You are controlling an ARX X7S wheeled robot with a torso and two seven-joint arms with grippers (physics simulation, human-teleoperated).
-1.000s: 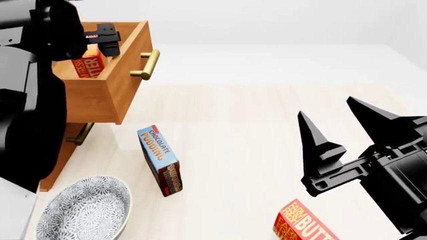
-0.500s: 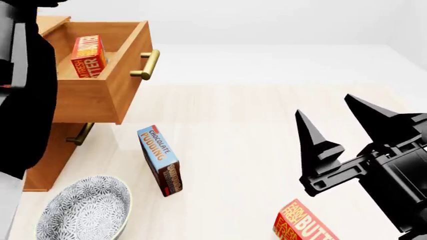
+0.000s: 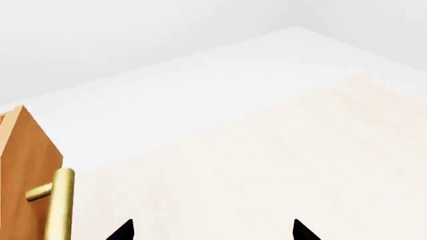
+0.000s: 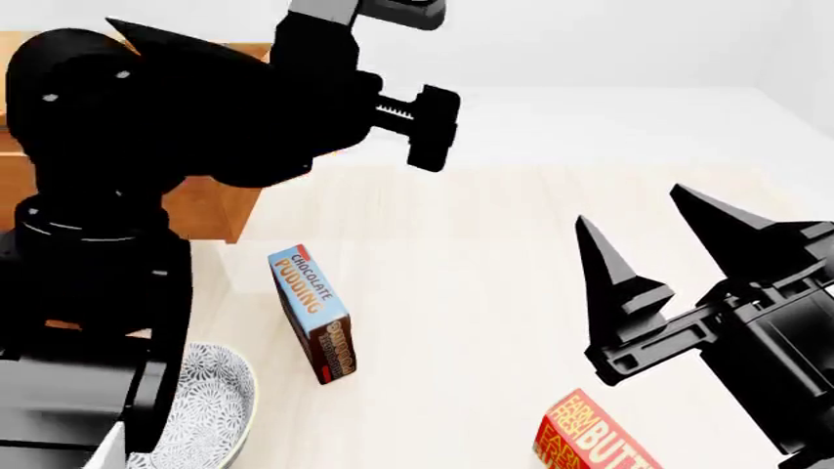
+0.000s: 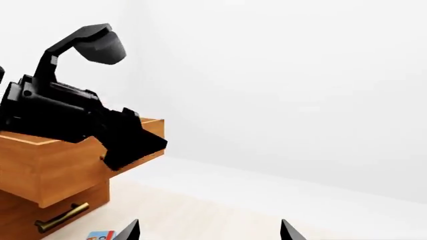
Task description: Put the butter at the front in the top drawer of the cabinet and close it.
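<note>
The cabinet (image 5: 33,202) stands at the left with its top drawer (image 5: 63,165) pulled open. In the head view only strips of the drawer (image 4: 225,210) show, because my left arm (image 4: 195,127) covers it and whatever lies inside. One butter carton (image 4: 593,442) lies on the floor at the bottom right, just below my right gripper (image 4: 665,249), which is open and empty. My left gripper (image 3: 212,232) is open and empty, beside the drawer's front corner (image 3: 23,165) and its brass handle (image 3: 60,205).
A blue Chocolate Pudding box (image 4: 312,313) stands on the floor in the middle. A patterned bowl (image 4: 215,391) sits at the lower left, partly behind my left arm. A lower drawer's brass handle (image 5: 61,217) shows under the open drawer.
My left arm has come out of the drawer and swung up across the head view, hiding the drawer and the butter carton inside it. The right gripper has barely moved.
</note>
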